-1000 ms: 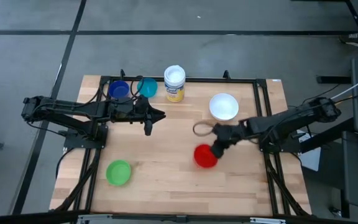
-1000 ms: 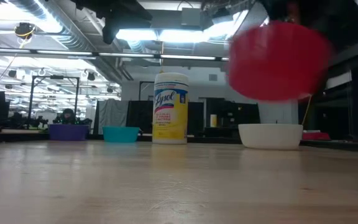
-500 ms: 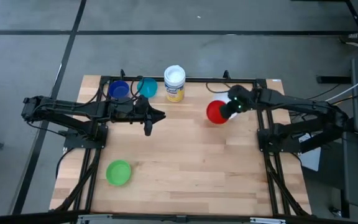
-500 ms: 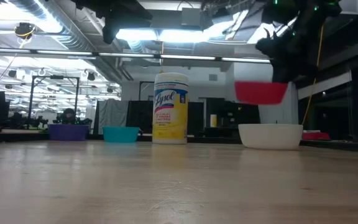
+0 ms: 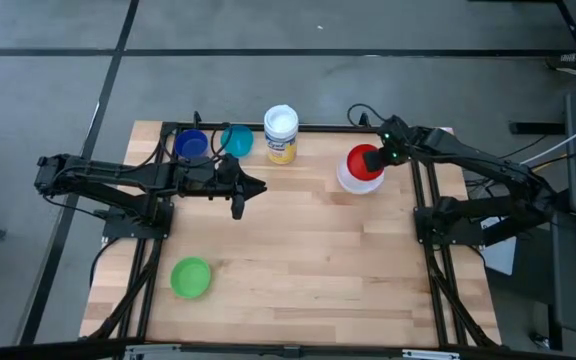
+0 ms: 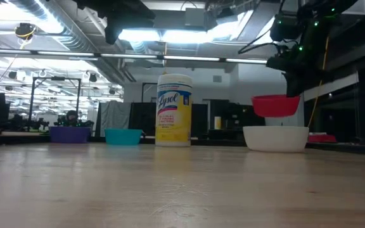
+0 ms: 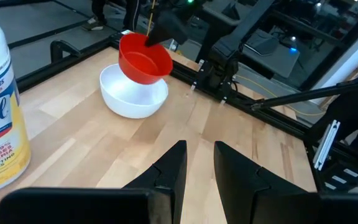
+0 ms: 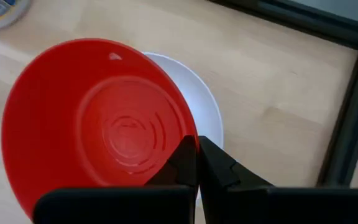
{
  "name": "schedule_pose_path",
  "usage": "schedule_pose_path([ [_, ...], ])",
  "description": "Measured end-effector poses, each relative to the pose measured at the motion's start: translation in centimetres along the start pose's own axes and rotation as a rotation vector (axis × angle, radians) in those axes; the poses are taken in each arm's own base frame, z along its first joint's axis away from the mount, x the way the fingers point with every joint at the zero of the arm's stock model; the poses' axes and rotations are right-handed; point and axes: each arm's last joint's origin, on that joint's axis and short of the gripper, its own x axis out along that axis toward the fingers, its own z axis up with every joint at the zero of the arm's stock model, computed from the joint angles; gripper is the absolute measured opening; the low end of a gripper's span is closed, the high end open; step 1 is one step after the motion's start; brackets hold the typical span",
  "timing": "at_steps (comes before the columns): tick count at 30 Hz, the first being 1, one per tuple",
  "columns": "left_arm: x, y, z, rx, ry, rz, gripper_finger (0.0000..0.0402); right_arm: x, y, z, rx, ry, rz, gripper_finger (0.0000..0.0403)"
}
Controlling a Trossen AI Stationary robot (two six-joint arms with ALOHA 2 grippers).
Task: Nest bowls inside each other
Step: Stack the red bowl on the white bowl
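Observation:
My right gripper [image 8: 197,152] is shut on the red bowl [image 5: 363,160], which hangs right above the white bowl [image 5: 349,184] at the table's far right. The low view shows a gap between the red bowl [image 6: 275,105] and the white bowl [image 6: 275,138], whose base stands on the table. The dark blue bowl [image 5: 190,144] and the teal bowl [image 5: 236,139] stand at the far left, and the green bowl [image 5: 190,277] at the near left. My left gripper [image 7: 199,155] hovers open left of the table's middle, with nothing between its fingers. My right gripper pinches the red bowl's rim [image 8: 191,127] on the side nearest the arm, one finger inside the bowl and one outside. The fingers slant down from the table's far right. The bowl hangs clear over the white bowl, mouth up and nearly level.
An upright yellow-labelled container [image 5: 281,134] with a white lid stands at the far edge, between the teal bowl and the white bowl. Black frame rails [image 5: 426,200] run along the table's sides. Bare wood lies across the middle and near right.
My right gripper has carried the red bowl from right of the table's middle up, toward the far edge and a little to the right, tipping its fingers more steeply down. The bowl now hangs over the white bowl. My left arm has kept still.

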Motion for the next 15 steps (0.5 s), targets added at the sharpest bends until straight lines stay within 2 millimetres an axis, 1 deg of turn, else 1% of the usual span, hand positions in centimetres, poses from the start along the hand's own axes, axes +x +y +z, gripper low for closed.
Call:
schedule_pose_path([
  [3, 0.0, 0.0, 0.0, 0.006, 0.0, 0.0, 0.0077, 0.6, -0.3, 0.0, 0.004, 0.019, -0.018, 0.0001],
  [11, 0.0, 0.0, 0.0, 0.008, 0.0, 0.0, 0.0077, 3.7, -0.6, -1.0, 0.006, 0.083, -0.05, 0.0001],
  [15, 0.0, 0.0, 0.0, 0.008, 0.0, -0.001, 0.0077, 4.5, -0.8, -1.1, 0.026, 0.089, -0.044, 0.0001],
])
